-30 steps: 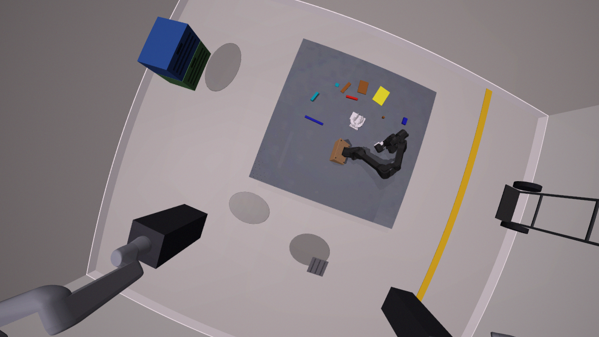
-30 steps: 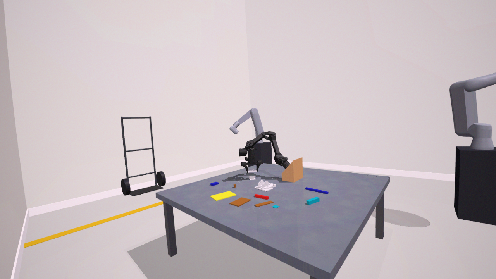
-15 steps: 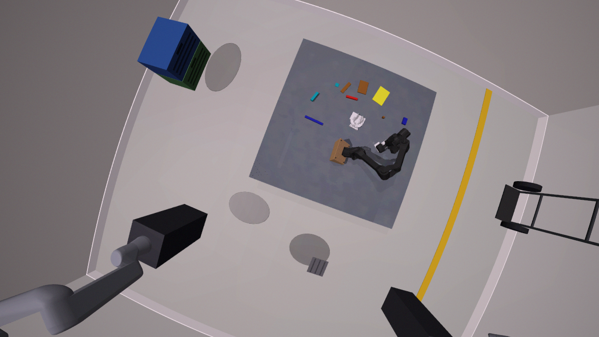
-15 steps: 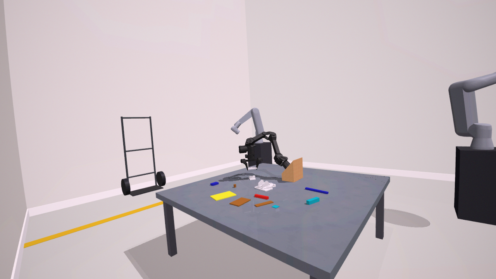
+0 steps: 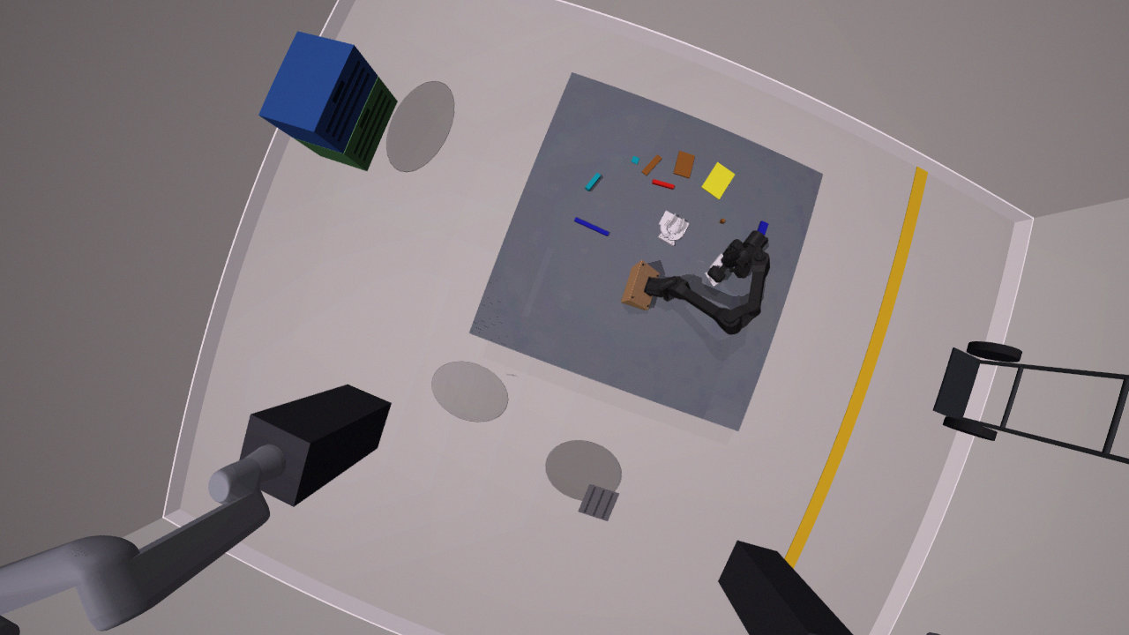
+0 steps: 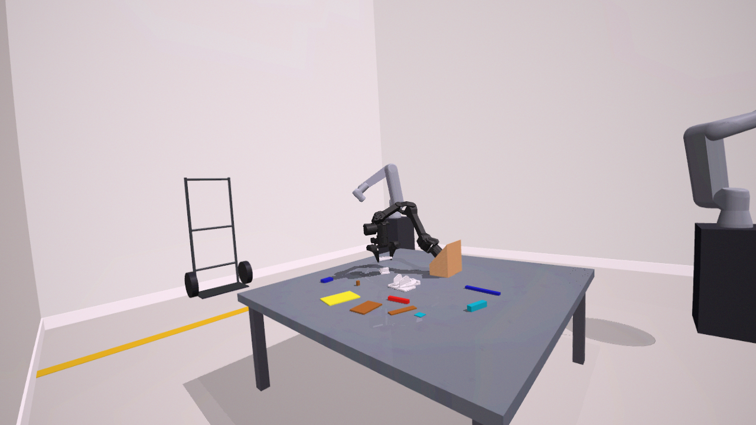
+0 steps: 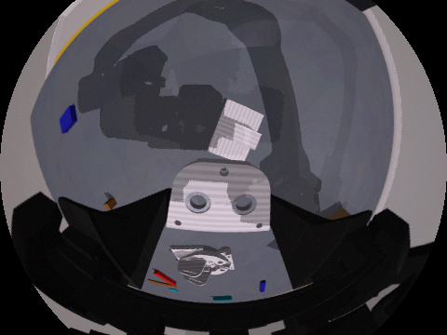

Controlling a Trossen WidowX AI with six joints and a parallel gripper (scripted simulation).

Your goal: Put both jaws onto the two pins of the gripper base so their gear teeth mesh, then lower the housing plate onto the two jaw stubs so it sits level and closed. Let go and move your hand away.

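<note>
My gripper (image 5: 728, 266) (image 6: 385, 257) (image 7: 220, 196) is shut on the white housing plate (image 6: 385, 258) (image 7: 214, 179), with a black finger at each side edge. The plate has two round holes and hangs above the table. A white stepped block (image 6: 384, 270) (image 7: 244, 112) sits on the table below and beyond it. The white gripper base (image 5: 673, 227) (image 6: 404, 285) (image 7: 221, 262) lies apart on the table, with the upright white jaws (image 6: 400, 278) (image 7: 192, 266) on it. The views are too small to tell whether the gear teeth mesh.
The arm's tan wedge mount (image 5: 638, 286) (image 6: 449, 261) stands near the base. Around lie a yellow plate (image 5: 718, 180) (image 6: 339, 298), a brown plate (image 5: 684, 164) (image 6: 365, 307), a red bar (image 5: 662, 183) (image 6: 398, 299), a small brown cube (image 5: 722, 220) (image 6: 357, 283) and a long blue bar (image 5: 591, 227) (image 6: 482, 290).
</note>
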